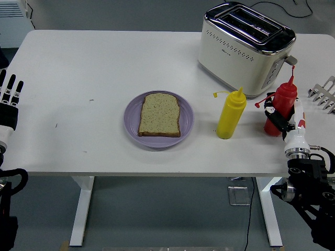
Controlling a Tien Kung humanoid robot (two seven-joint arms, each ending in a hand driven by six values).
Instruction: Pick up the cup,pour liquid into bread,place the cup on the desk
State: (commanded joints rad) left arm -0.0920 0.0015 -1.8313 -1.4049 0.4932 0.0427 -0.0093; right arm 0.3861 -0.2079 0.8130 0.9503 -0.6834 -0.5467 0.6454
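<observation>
Two squeeze bottles stand at the counter's (78, 68) right side. We judge the pickup is in hand: our right hand (278, 116) wraps the red bottle (281, 106), held upright. Next we must lift it left to the bread (159, 114). Our left hand (9, 102) rests open, far left.

A plate (131, 123) is set near the middle of the tabletop (94, 68), and a slice of bread (159, 114) lies on it. To the right of the plate a squeeze bottle (230, 115) stands upright. Further right a second squeeze bottle (280, 108) is found, with the right robot hand (282, 119) around it. Behind both bottles, at the far right, a toaster (243, 47) is placed. The left robot hand (9, 102) is positioned at the left edge.
</observation>
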